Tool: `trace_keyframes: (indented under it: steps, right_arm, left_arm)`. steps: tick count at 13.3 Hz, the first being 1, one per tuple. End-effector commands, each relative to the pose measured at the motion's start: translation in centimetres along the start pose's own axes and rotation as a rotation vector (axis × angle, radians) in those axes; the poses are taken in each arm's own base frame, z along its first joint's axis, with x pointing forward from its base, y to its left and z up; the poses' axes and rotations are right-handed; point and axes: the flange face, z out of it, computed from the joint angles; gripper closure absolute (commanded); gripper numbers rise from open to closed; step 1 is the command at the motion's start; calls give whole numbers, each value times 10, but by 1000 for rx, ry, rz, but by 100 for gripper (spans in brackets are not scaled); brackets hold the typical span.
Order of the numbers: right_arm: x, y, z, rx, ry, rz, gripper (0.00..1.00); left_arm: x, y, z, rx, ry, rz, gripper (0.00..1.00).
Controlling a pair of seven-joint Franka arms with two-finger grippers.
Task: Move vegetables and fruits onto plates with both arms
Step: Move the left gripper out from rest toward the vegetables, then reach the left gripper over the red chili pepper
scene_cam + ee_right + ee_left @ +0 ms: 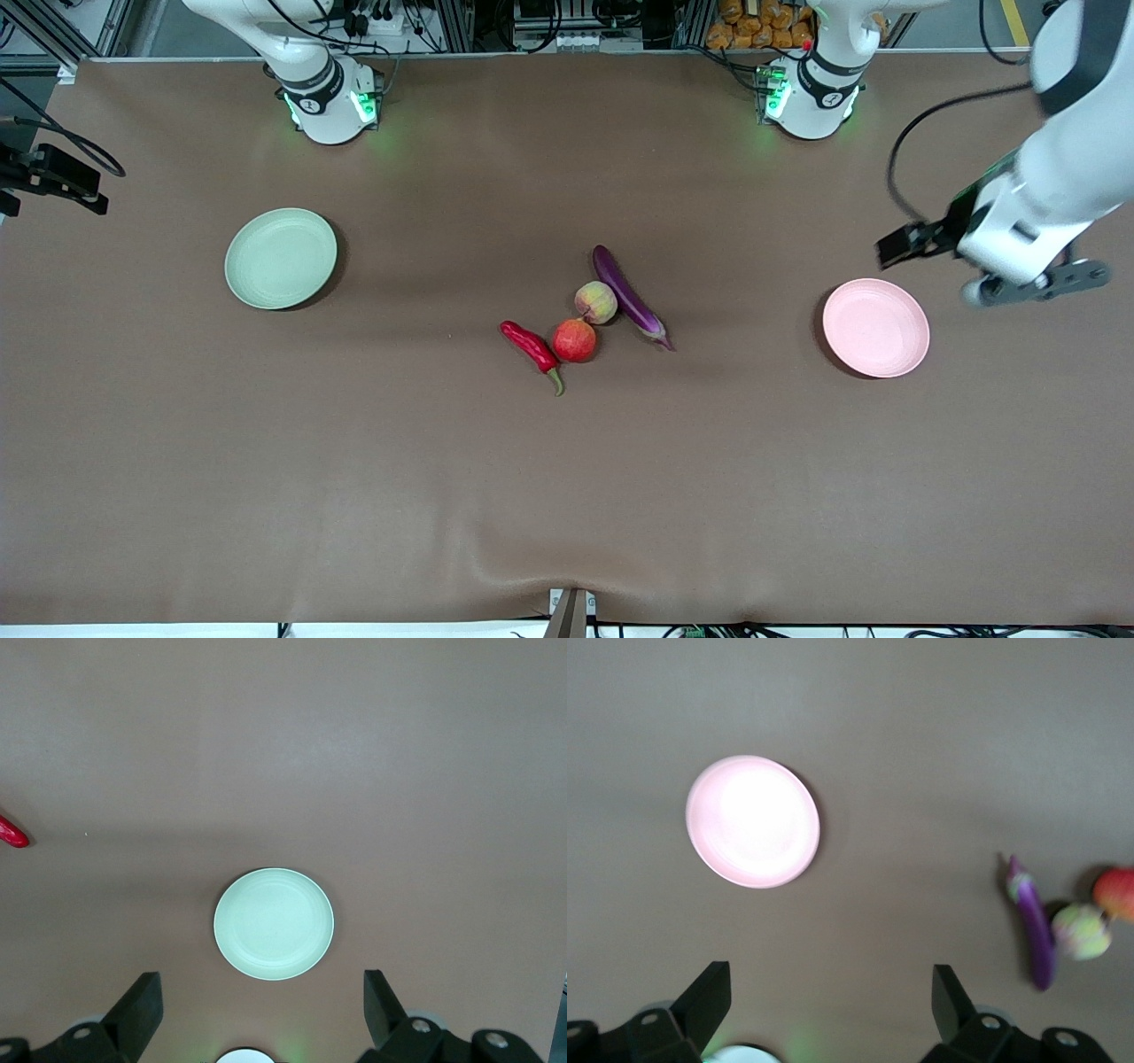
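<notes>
The purple eggplant [629, 297], the peach [595, 302], the red pomegranate [574, 340] and the red chili [532, 347] lie clustered at the table's middle. The green plate [281, 258] lies toward the right arm's end and the pink plate [875, 327] toward the left arm's end; both are empty. My left gripper [1032, 285] hangs high beside the pink plate, open and empty [831, 1003]; its view shows the pink plate [753, 821], eggplant [1035, 930], peach [1081, 932] and pomegranate [1118, 893]. My right gripper [261, 1014] is open and empty, high above the green plate [274, 923]; it is at the left edge of the front view.
My black right gripper [53, 177] juts in at the table's edge near the right arm's end. The arm bases [332, 102] [811, 97] stand along the table's edge farthest from the front camera. The brown mat [354, 487] covers the table.
</notes>
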Motion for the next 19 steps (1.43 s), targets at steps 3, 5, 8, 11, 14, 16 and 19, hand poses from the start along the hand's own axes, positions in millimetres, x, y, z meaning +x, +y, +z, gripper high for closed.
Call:
trace_keyframes:
  steps: [3,5,8,11,14,16,19]
  right_arm:
    - [-2,2,-4,16,3,14,0]
    - [-2,1,-4,16,3,12,0]
    - [-2,1,-4,16,4,11,0]
    - [-2,3,-4,16,4,15,0]
    - [-2,3,-3,17,1,14,0]
    - [-2,5,-3,17,1,18,0]
    - [-2,8,-3,17,1,24,0]
  left_arm:
    - [14,84,26,47,26,-268,0]
    - [9,103,27,-40,-9,-364,0]
    - [-12,182,42,-154,20,-559,0]
    - [-18,264,85,-301,48,-713,0]
    - [-41,336,157,-398,86,-790,0]
    - [-74,371,204,-365,142,-812,0]
    - [-91,412,259,-526,197,-870,0]
